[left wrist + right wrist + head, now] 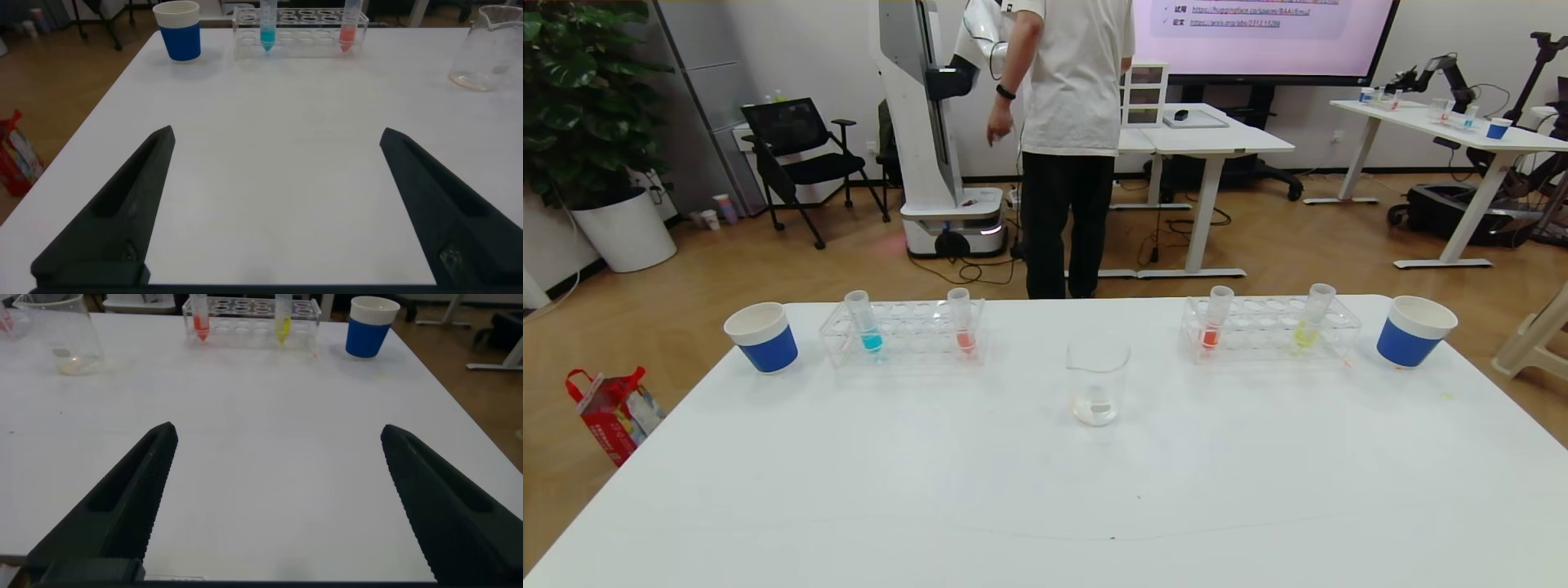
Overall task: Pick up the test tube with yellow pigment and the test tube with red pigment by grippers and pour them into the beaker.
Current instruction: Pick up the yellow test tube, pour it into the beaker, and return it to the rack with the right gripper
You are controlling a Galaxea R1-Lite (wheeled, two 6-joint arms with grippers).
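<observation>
Both pincers, left and right, hang open over the surface; nothing is picked yet, so next comes reaching for the yellow tube and red tube.

Light is bright, even and diffuse, seemingly from overhead, so the matte white table carries only faint, soft shadows under the short clear glass beaker and the blue-and-white paper cups. The large wall screen glows pale pink and washes out slightly. The head view keeps the table's far rim practically straight. In both wrist views the wide-spread black gripper fingers closest to the lens look fairly crisp, while the table beyond them is no sharper.
</observation>
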